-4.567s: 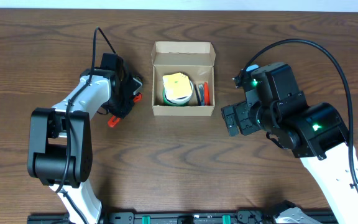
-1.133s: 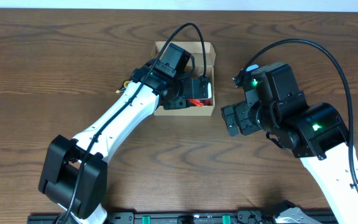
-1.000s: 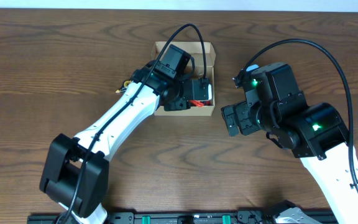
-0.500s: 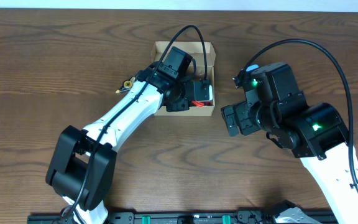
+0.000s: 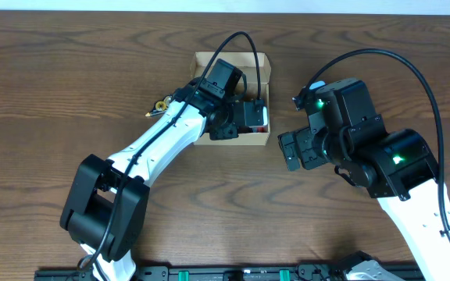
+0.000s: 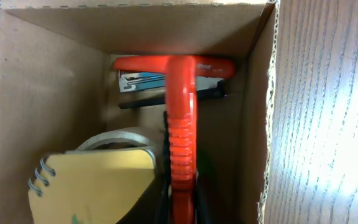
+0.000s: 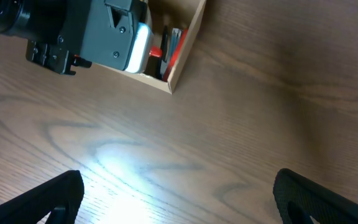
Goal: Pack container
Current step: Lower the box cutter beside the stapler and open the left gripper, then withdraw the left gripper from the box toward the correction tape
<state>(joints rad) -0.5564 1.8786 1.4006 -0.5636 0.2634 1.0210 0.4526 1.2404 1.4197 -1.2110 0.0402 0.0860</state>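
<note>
The surface (image 5: 53, 70) is a dark brown wood with a strong wavy grain, and it fills nearly the whole overhead view. A tan cardboard container (image 5: 248, 140) stands directly on it, a little behind the middle, with its top open. To the left of the container, near it but not touching, a small yellow and black thing (image 5: 159, 104) lies on the wood; it is too small to say what it is. In the left wrist view the bare surface (image 6: 328, 124) runs along the right wall of the container (image 6: 48, 93). In the right wrist view a bright patch of light shines on the surface (image 7: 117, 168) in front of the container (image 7: 185, 56).
</note>
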